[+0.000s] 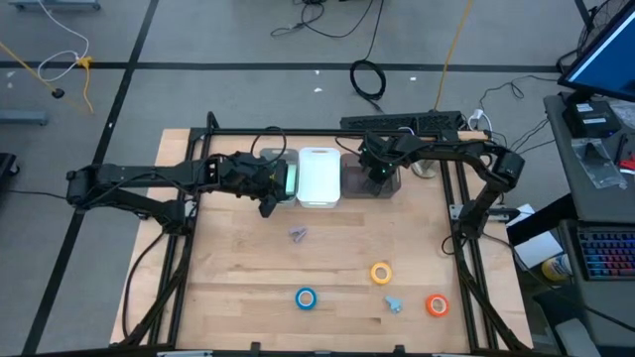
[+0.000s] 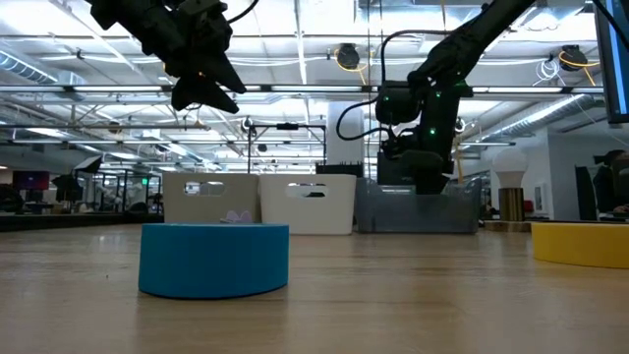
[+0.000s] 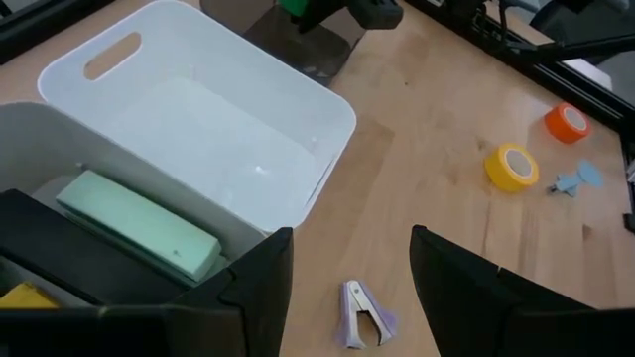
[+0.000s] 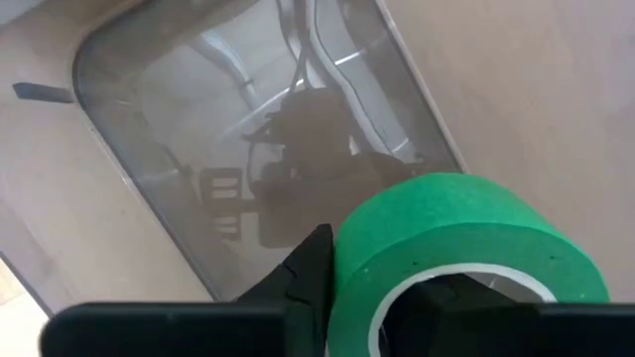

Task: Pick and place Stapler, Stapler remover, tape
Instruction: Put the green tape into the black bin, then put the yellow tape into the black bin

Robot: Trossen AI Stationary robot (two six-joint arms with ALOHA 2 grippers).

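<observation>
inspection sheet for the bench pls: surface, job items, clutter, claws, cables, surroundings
Surface: wooden tabletop, three bins in a row at the far edge: a bin under the left arm, white bin, clear bin.
Job items: mint stapler inside the left bin; staple remover loose mid-table; blue tape, yellow tape, orange tape on the near side; green tape at the right claw.
Clutter: small pale blue piece near the orange tape.
Claws: left claw open, above the left bin's edge; right claw holding the green tape over the clear bin.
Cables: loose coils on the floor beyond the table.
Surroundings: desk with keyboard to the right.
</observation>
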